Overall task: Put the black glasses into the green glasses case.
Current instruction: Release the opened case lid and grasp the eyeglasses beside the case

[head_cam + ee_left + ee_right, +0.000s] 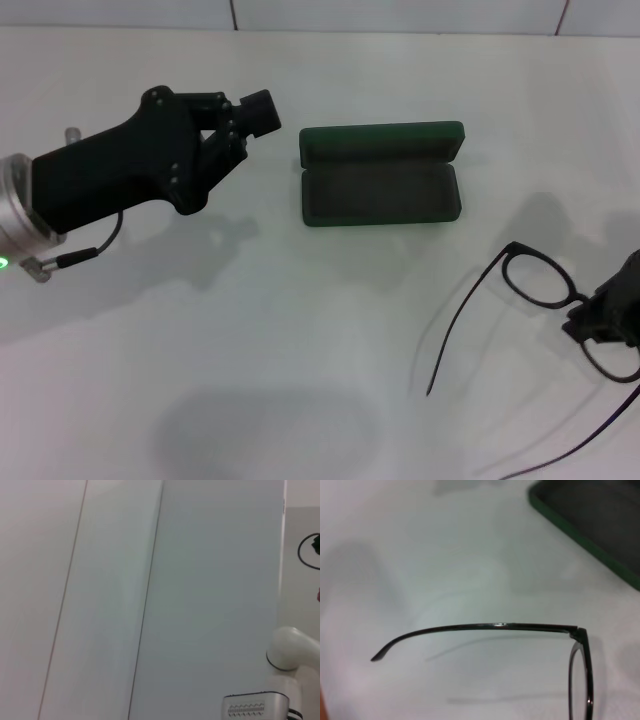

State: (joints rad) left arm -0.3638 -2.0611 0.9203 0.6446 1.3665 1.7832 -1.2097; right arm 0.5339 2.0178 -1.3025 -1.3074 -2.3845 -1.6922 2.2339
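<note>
Left gripper [262,112] hovers above the white table [300,330] on the left side of the head view, its black fingers pressed together and pointing toward the green glasses case [380,175], just beside the case's left end but apart from it. Its wrist camera shows only pale wall panels and a white fixture [292,652].

At centre, the green glasses case lies open on the table, lid tipped back toward the far edge, dark lining bare.

Farther right, well apart from the case, the black glasses [540,275] have their temple arms unfolded. The right gripper [605,318] sits at the frame's edge, closed on the glasses near the bridge. In the right wrist view one slim temple arm [480,627] casts a shadow on the table beneath it, with a corner of the case [590,525] beyond.
</note>
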